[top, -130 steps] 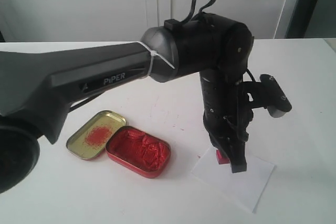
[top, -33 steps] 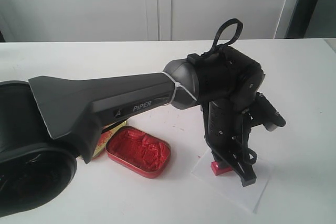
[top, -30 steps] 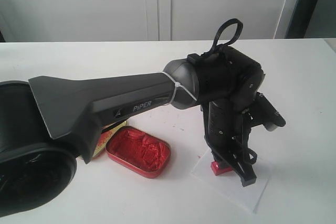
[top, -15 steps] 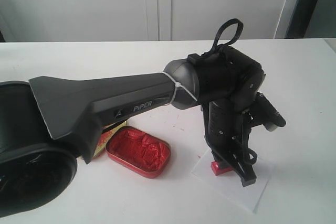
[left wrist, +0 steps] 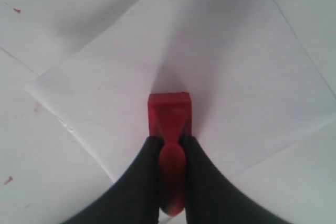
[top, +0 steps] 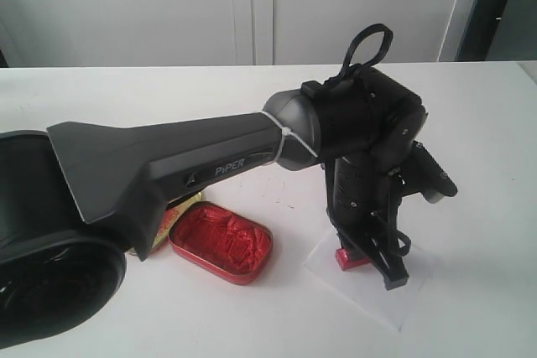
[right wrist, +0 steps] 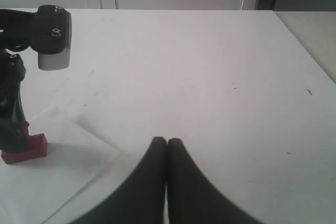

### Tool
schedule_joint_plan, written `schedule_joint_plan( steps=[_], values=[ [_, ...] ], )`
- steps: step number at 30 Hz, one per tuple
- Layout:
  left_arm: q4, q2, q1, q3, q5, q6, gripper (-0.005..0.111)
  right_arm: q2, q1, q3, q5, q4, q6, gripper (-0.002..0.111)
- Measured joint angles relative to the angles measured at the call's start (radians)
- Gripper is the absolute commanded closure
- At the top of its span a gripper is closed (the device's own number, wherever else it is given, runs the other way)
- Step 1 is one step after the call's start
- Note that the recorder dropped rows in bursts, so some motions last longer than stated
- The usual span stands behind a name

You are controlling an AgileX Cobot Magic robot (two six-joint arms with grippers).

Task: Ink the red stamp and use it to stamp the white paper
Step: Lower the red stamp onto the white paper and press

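Red stamp (left wrist: 169, 109) sits base-down on the white paper (left wrist: 236, 77), near one edge. Its handle runs up into the left end effector (left wrist: 169, 142), which pinches it. Right end effector (right wrist: 167, 142), pressed together and empty, hovers well off the paper.

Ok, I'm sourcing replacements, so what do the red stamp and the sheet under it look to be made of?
The red stamp looks like moulded plastic: even bright red, smooth, faintly glossy, with crisp square edges. The white paper seems to be thin matte paper: flat, no sheen, straight-cut edges, though light card cannot be excluded.
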Motion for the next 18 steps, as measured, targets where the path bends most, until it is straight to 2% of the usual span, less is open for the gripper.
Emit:
schedule_joint_plan(
  steps=[15, 18],
  values=[
    [0.028, 0.006, 0.000, -0.055, 0.068, 0.040, 0.107, 0.000, 0.000, 0.000, 0.000, 0.000, 0.000, 0.108],
    [0.093, 0.030, -0.013, -0.055, 0.072, 0.059, 0.107, 0.000, 0.000, 0.000, 0.000, 0.000, 0.000, 0.108]
  ],
)
